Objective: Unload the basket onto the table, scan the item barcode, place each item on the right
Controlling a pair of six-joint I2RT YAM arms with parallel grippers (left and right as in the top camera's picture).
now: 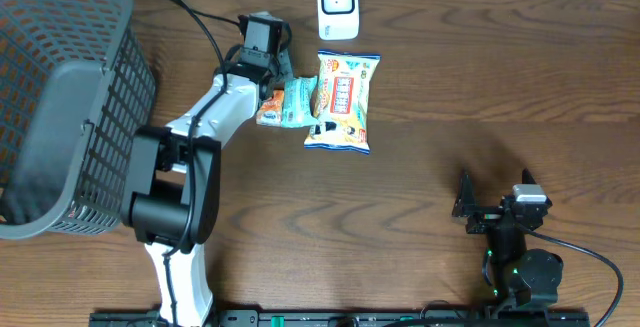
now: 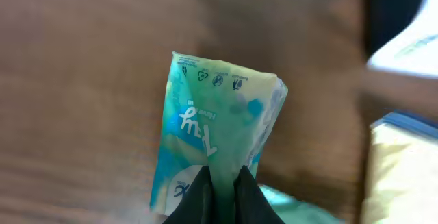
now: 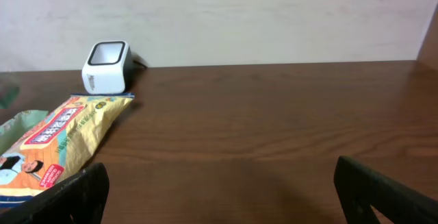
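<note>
Left fingers [image 2: 194,202] pinched shut on pouch [image 2: 219,128] edge, pouch just beside snack bag [image 1: 342,102], short of scanner [image 1: 338,5]. Right fingers [image 3: 92,190] wide open, empty. Risk: thin edge grip, pouch may twist or slip before the read.

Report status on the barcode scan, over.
Left tool shut on teal packet. Right tool open, idle. Packet not yet at scanner. Yellow snack bag alongside, close to scanner.
</note>
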